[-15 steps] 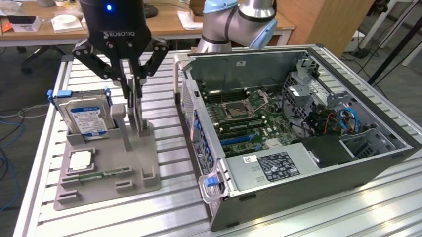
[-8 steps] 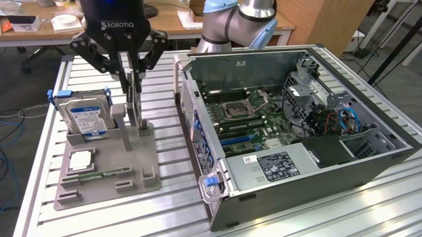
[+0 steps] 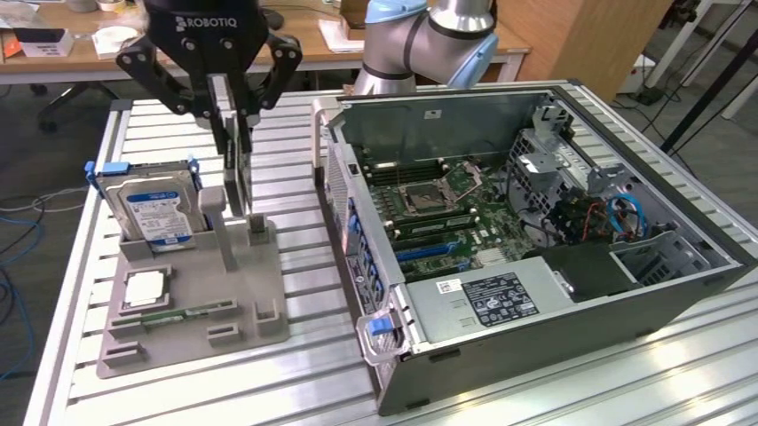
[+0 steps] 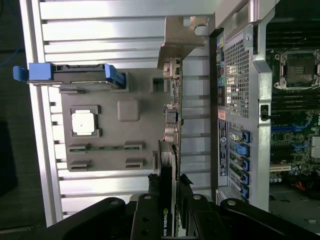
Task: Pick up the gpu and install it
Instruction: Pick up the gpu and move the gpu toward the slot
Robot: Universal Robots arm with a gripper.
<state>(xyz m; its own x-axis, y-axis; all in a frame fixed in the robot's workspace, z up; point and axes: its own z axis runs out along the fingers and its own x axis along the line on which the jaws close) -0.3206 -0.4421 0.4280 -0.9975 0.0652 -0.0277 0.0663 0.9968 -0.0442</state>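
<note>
Pinching the gpu [image 3: 240, 182], a thin flat expansion card with a black face and a silver metal bracket at one end, I have my black two-finger gripper [image 3: 234, 142] pressed together on its upper part, one finger against each face. The card stands upright on edge, and its lower end hangs in the air above the grey plastic parts holder [image 3: 201, 306] on the slatted aluminium table [image 3: 95, 177]. In that holder stands the silver hard drive with a blue-and-white label [image 3: 152, 209].

By my reckoning the grasp is made, and the card has cleared its slot. The whole of the installing is left. The open dark computer case [image 3: 569, 293] lies just to the exterior view's right of the holder, and the green motherboard [image 3: 445, 209] inside it is exposed. I see no card seated in its blue expansion slots [image 3: 421, 253].
</note>
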